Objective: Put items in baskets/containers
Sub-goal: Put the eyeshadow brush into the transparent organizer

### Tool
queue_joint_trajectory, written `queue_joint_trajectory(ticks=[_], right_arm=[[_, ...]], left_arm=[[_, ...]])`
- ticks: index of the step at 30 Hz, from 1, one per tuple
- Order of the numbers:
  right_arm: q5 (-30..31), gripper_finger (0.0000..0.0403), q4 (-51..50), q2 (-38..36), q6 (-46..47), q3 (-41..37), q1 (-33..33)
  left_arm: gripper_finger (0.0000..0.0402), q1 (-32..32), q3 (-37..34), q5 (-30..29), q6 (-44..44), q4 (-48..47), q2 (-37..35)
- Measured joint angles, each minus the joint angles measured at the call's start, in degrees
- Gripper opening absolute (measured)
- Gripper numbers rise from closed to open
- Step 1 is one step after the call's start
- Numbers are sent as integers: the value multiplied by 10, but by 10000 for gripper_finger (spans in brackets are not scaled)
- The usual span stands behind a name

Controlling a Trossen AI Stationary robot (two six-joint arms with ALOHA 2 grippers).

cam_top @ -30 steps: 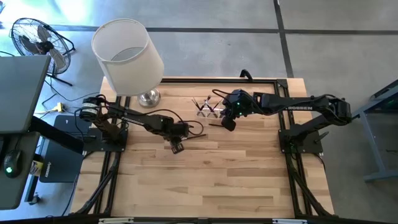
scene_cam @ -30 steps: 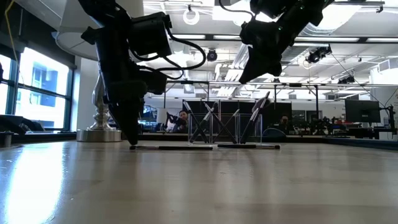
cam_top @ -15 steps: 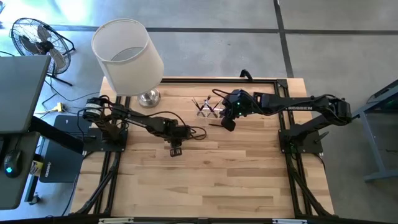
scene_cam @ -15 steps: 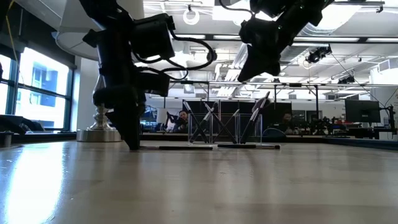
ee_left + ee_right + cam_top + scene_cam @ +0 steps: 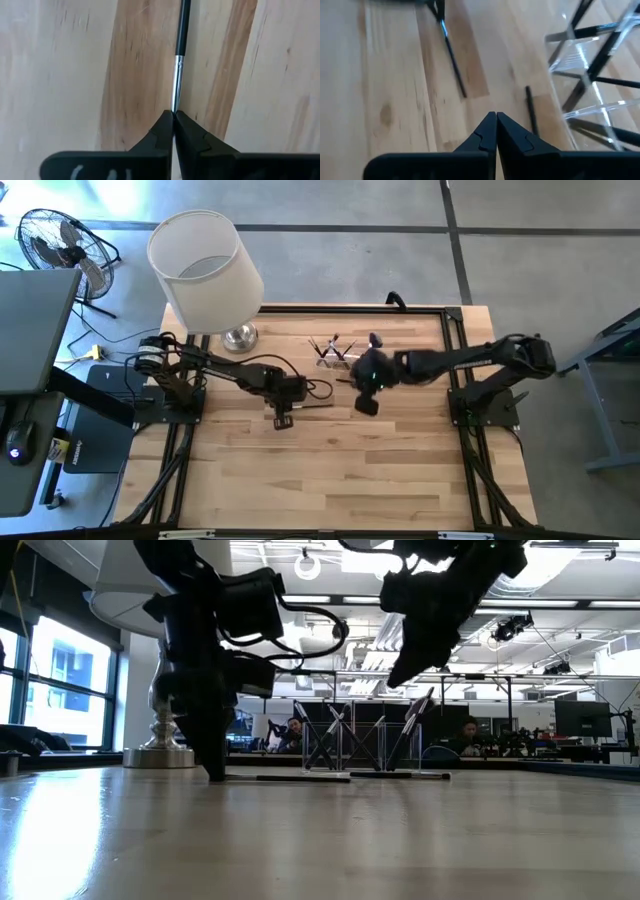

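A slim dark brush (image 5: 312,404) lies on the wood with its silver ferrule (image 5: 176,80) toward my left gripper (image 5: 282,418), which points down at mid-table and is shut on the brush's tip end. A second brush (image 5: 400,775) lies flat nearer the clear holder (image 5: 330,352). The holder stands toward the far edge, with several brushes leaning crossed inside it. My right gripper (image 5: 366,405) hangs shut above the table, right of the left gripper and nearer than the holder, touching nothing. My left gripper pinches the brush between its two fingertips (image 5: 165,125) at the very end just past the silver ferrule (image 5: 174,107). The fingers come from above, pointing down, in line with the brush. The brush lies flat on the table (image 5: 285,777), handle stretching toward the right.
A tall lamp with a big white shade (image 5: 205,265) and a metal foot (image 5: 240,337) stands at the far left corner. A loose cable (image 5: 315,388) loops by the left wrist. Bare wood (image 5: 330,480) fills the near half of the table.
My right gripper has moved from beside the holder toward the table's near edge and stayed shut. The left gripper has stayed low at the brush's end.
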Motion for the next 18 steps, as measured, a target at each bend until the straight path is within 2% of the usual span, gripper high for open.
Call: queue_joint_trajectory(ticks=[3, 9, 13, 18], right_arm=[[78, 1, -10, 18, 17, 0, 65], [219, 1, -24, 41, 74, 0, 194], [226, 2, -14, 71, 103, 0, 252], [218, 7, 81, 132, 99, 0, 292]], left_arm=[[1, 1, 0, 32, -14, -1, 0], [0, 13, 0, 135, -47, 2, 1], [0, 21, -1, 180, -81, 17, 2], [0, 31, -4, 235, -112, 35, 5]])
